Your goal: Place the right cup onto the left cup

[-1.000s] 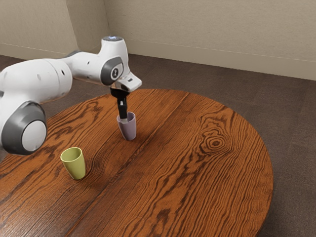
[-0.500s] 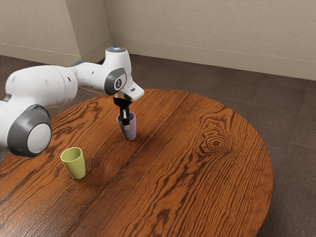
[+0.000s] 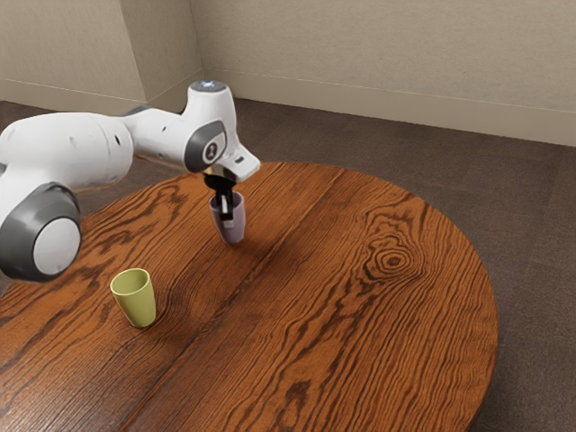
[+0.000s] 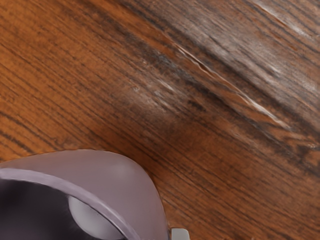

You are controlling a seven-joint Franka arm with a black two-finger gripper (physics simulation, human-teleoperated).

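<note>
My gripper is shut on the purple cup in the exterior view, its black hand directly above the rim and one finger showing against the cup's near side. The cup is upright with a slight lean and seems to be just off the table. Nearer the exterior view's lower left, the yellow-green cup stands upright with its opening up, apart from the gripper. In the wrist view, the purple cup shows its rim and dark inside close under the hand, beside a pale fingertip.
Both cups are over a round wooden table with a dark seam across it. Its curved edge runs along the exterior view's right, with dark carpet beyond. A beige wall stands behind.
Over the last half second the purple cup has risen slightly with my gripper, shifting a little toward the exterior view's left. Before that, my hand had come lower at the cup. The yellow-green cup stayed put.
</note>
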